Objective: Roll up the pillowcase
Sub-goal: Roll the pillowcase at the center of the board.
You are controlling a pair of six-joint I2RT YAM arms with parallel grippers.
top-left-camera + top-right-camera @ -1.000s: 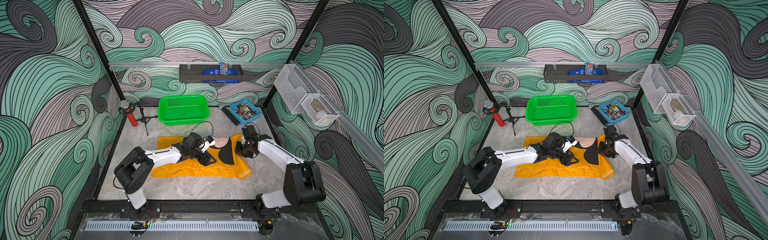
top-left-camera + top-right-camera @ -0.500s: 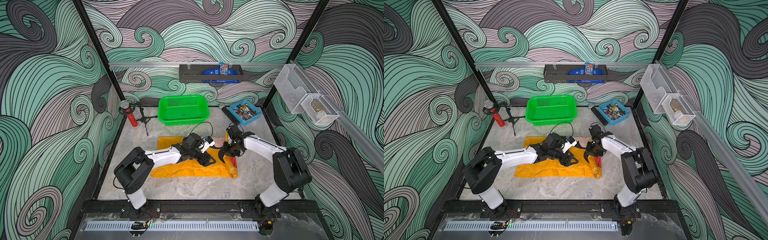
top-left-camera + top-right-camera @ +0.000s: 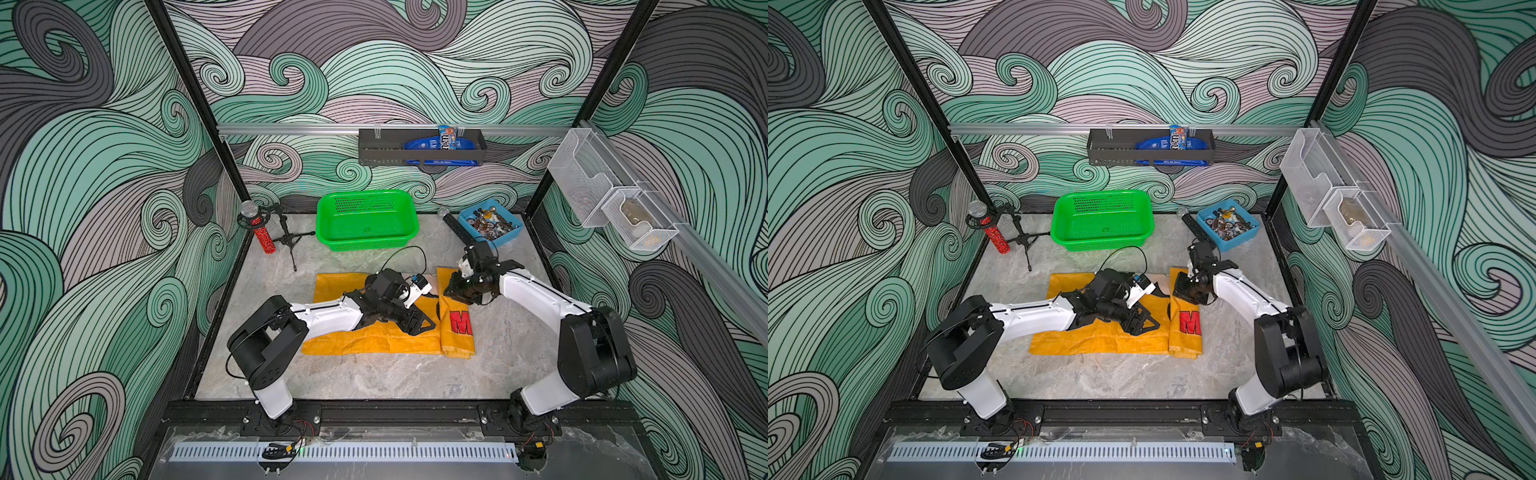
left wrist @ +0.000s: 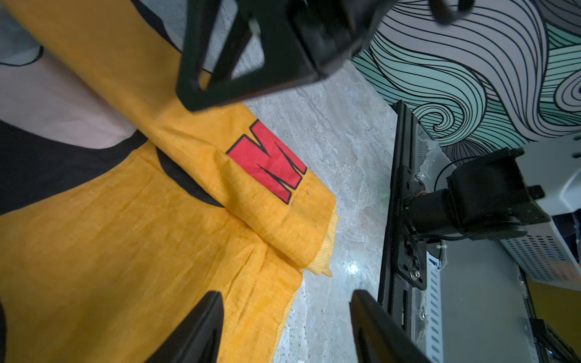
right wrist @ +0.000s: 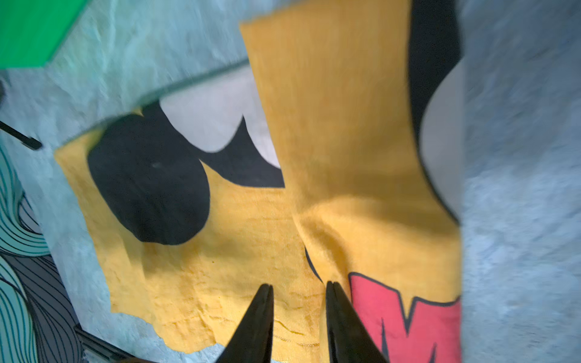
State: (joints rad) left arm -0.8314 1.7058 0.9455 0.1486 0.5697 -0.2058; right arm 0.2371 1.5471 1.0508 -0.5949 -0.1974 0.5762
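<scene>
The mustard-yellow pillowcase (image 3: 365, 340) (image 3: 1092, 340) lies flat on the marble table. Its right end is folded over into a narrow flap (image 3: 460, 326) (image 3: 1190, 324) showing a red letter M (image 4: 270, 160) (image 5: 405, 320). A black and beige mouse print (image 5: 147, 182) shows beside the flap. My left gripper (image 3: 422, 325) (image 4: 283, 317) hovers open over the cloth's middle, just left of the flap. My right gripper (image 3: 451, 291) (image 5: 298, 301) stands at the flap's far end, jaws slightly open, nothing between them, cloth (image 5: 251, 235) beneath.
A green basket (image 3: 365, 220) stands behind the cloth. A blue bin of small parts (image 3: 490, 224) and a black power strip (image 3: 457, 228) sit at the back right. A microphone on a tripod (image 3: 257, 224) stands at the back left.
My right gripper carried the pillowcase's right end leftward and laid it over as a flap with the red M up, then its jaws parted. The left arm barely moved.
</scene>
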